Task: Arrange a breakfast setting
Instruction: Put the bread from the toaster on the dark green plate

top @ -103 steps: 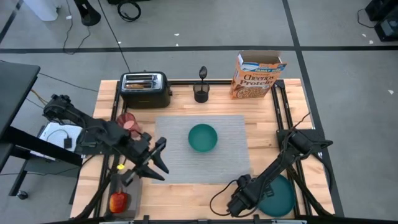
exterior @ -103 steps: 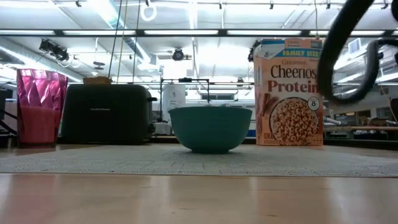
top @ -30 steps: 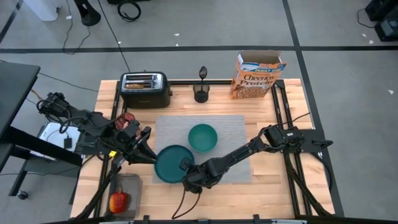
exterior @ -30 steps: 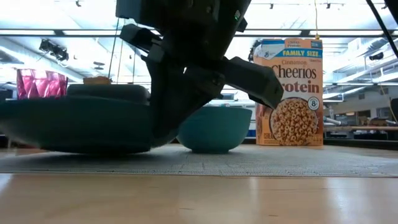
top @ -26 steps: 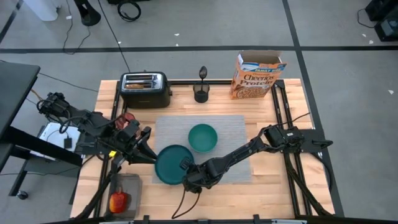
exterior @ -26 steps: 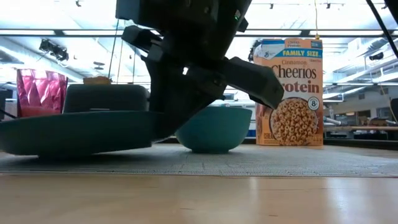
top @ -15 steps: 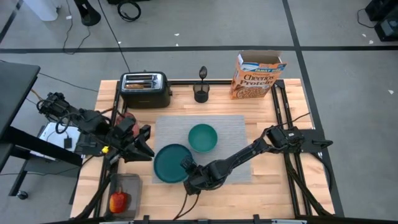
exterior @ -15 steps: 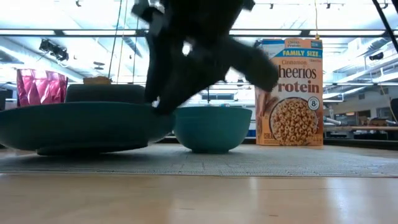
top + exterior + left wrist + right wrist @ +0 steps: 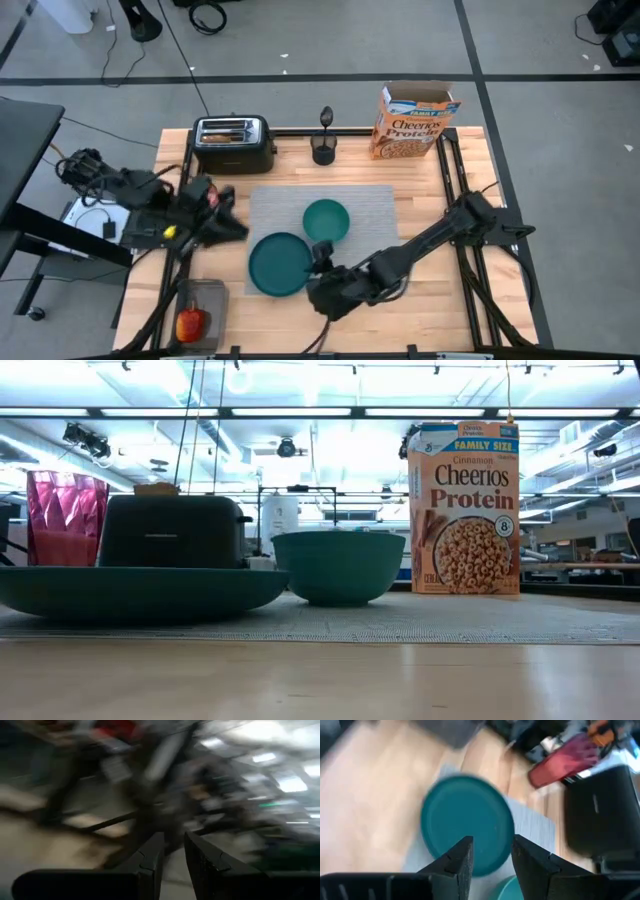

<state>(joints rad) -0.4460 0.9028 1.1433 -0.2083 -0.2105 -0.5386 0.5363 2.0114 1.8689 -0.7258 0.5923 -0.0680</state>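
The teal plate [image 9: 280, 263] lies flat on the near left corner of the grey placemat [image 9: 370, 240]; it also shows in the low view [image 9: 130, 592] and the right wrist view [image 9: 467, 822]. The teal bowl [image 9: 326, 221] stands on the mat just beyond the plate. My right gripper [image 9: 322, 258] is open and empty, above the plate's right edge. My left gripper [image 9: 232, 215] is beside the pink cup [image 9: 205, 190] at the table's left, its fingers a narrow gap apart [image 9: 174, 840]. The Cheerios box [image 9: 410, 125] stands at the far right. The red apple [image 9: 190, 325] lies at the near left corner.
The black toaster [image 9: 232, 143] stands at the far left. A small black cup [image 9: 323, 150] with a spoon [image 9: 326, 118] standing in it is at the far middle. The mat's right half is bare. Dark rails run along the table's left and right sides.
My right gripper has set the plate down level on the mat's near left corner, let go of it and risen. The plate, tilted and carried a second ago, now rests flat. My left gripper has moved toward the table's far left, nearer the pink cup.
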